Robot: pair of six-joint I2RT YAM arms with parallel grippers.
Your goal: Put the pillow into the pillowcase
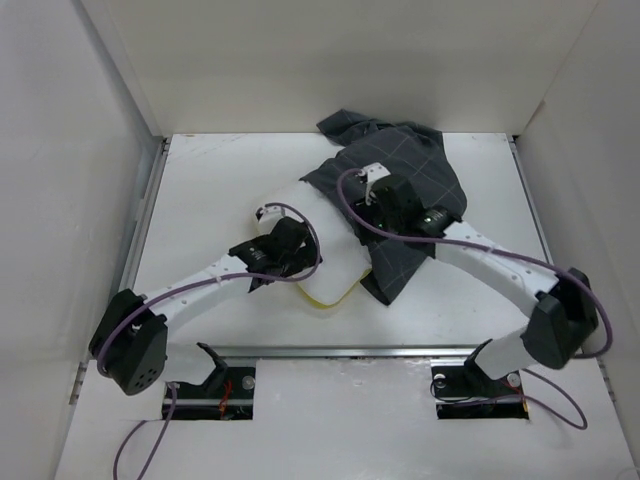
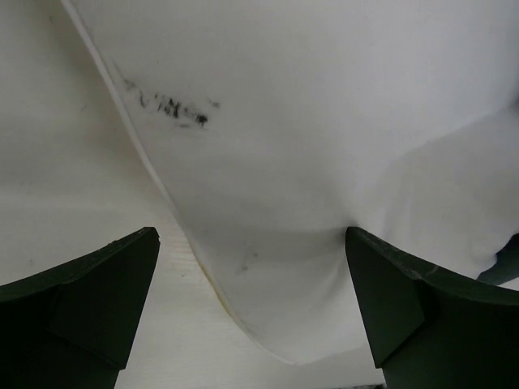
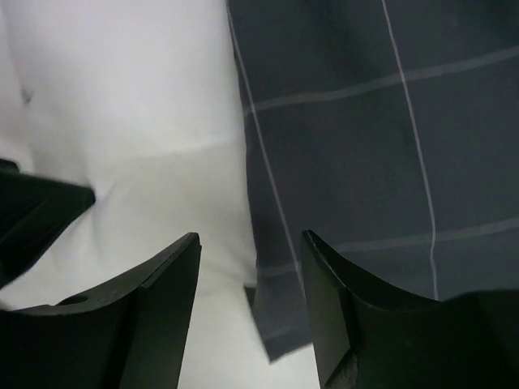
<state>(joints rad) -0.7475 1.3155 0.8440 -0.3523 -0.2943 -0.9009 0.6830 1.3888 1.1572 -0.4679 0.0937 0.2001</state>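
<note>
The white pillow (image 1: 320, 235) lies mid-table, its yellow band (image 1: 330, 298) at the near end. The dark checked pillowcase (image 1: 420, 175) covers its far right part and bunches toward the back. My left gripper (image 1: 288, 247) is open over the pillow's near left part; in the left wrist view a rounded pillow corner (image 2: 324, 121) hangs between the wide-apart fingers (image 2: 251, 237). My right gripper (image 1: 383, 200) is closing over the pillowcase's left edge. In the right wrist view that edge (image 3: 365, 121) lies on the pillow (image 3: 138, 105), between the fingers (image 3: 250, 241).
The white table (image 1: 210, 190) is boxed in by white walls at the left (image 1: 60, 180), back (image 1: 340, 60) and right (image 1: 590, 160). A metal rail (image 1: 340, 352) runs along the near edge. Purple cables loop off both arms.
</note>
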